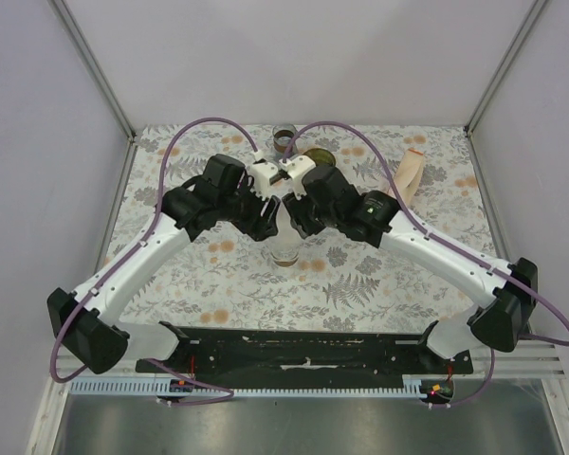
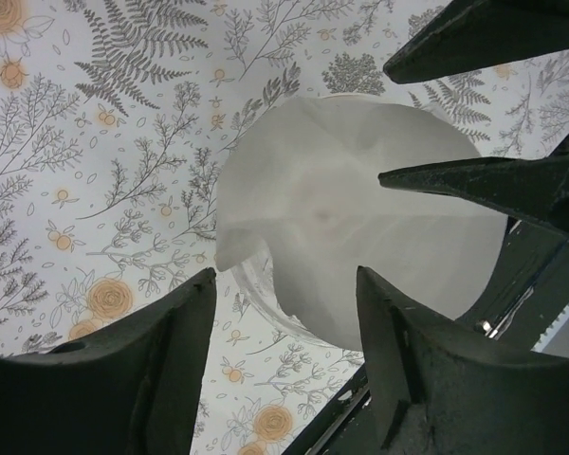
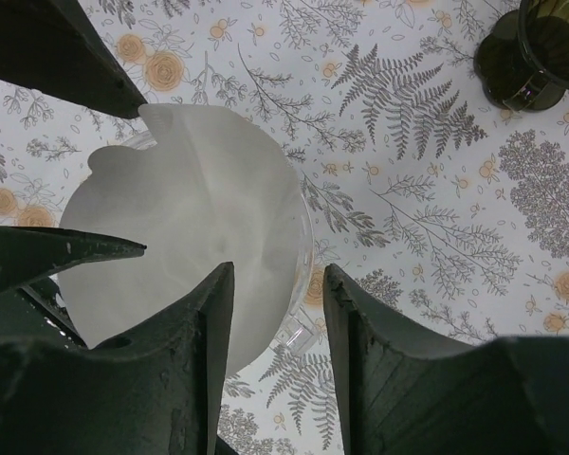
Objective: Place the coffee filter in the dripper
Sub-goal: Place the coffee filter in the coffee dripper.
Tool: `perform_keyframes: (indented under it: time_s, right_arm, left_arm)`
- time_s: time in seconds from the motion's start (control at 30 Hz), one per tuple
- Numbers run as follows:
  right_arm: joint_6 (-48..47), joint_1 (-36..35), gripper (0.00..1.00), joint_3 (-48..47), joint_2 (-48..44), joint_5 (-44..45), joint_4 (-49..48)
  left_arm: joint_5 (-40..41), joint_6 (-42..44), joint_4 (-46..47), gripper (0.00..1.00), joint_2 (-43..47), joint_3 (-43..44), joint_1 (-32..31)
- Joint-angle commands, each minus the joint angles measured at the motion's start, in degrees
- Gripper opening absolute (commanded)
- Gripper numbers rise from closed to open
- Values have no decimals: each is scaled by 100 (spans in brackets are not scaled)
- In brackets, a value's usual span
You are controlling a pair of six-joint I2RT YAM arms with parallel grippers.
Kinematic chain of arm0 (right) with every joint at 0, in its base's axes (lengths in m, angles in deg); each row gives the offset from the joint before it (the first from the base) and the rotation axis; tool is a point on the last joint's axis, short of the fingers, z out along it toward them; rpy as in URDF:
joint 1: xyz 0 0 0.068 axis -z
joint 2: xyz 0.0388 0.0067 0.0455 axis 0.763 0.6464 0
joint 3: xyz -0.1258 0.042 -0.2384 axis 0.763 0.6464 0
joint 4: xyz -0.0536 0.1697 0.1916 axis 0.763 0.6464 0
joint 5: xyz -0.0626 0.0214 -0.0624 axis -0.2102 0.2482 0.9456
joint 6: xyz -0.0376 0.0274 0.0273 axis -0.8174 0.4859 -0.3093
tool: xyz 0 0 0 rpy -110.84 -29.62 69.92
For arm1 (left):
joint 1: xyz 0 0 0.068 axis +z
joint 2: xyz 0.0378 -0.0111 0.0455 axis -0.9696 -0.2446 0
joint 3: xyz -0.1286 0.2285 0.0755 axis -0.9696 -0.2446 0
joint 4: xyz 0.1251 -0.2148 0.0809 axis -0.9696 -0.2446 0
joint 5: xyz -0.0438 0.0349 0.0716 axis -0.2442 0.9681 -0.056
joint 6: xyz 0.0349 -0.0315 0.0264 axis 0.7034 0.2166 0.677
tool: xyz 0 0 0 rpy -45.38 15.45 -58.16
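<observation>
The white coffee filter (image 2: 360, 209) (image 3: 190, 209) lies spread open in the mouth of a clear round glass dripper (image 2: 258, 292) (image 3: 305, 246) at the table's middle (image 1: 285, 248). The dark olive-green glass cup stands apart at the back (image 1: 316, 154) with no filter in it. My left gripper (image 2: 284, 284) hangs open just above the filter's near edge, gripping nothing. My right gripper (image 3: 279, 275) is open over the opposite rim, also gripping nothing. Both grippers meet over the vessel (image 1: 266, 223) (image 1: 302, 218) and hide most of it from above.
A glass jar with a brown band (image 1: 284, 138) stands at the back centre, next to the olive-green glass cup. A long pale peach packet (image 1: 410, 180) lies at the back right. Grey walls and metal posts close in the floral tablecloth (image 1: 228, 284) on three sides.
</observation>
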Motion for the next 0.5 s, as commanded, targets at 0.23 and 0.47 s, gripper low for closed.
perform_keyframes:
  time_s: [0.23,0.47]
  right_arm:
    - [-300,-35,63,-73,-885,-298,-316]
    - [-30,193,65,795,-1833,-641,-684]
  left_arm:
    - [-260,194,-112,81,414,418,-65]
    - [117,221,-156,87,572,568,-13]
